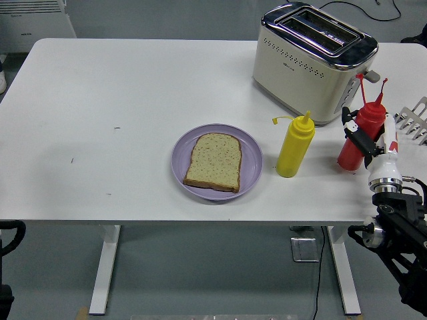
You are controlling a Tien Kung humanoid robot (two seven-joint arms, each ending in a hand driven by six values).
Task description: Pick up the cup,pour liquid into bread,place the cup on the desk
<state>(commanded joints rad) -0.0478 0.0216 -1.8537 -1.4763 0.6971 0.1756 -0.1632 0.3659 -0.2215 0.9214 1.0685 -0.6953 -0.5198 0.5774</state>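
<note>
The right hand enters from the lower right corner and has its fingers wrapped around a red squeeze bottle, which stands in for the cup named in the task. The bottle sits tilted slightly, nozzle uppermost, over the right part of the white table; whether its base touches the surface cannot be determined. It is positioned just right of a yellow squeeze bottle, which stands upright on the table with its cap hanging open to the left. A cream and chrome toaster stands at the far right, behind both bottles. A slice of bread lies flat on a purple plate near the table's near edge, left of the yellow bottle and well apart from the red one. The left arm rests at the lower left edge, above table level; its fingers are not visible.
</note>
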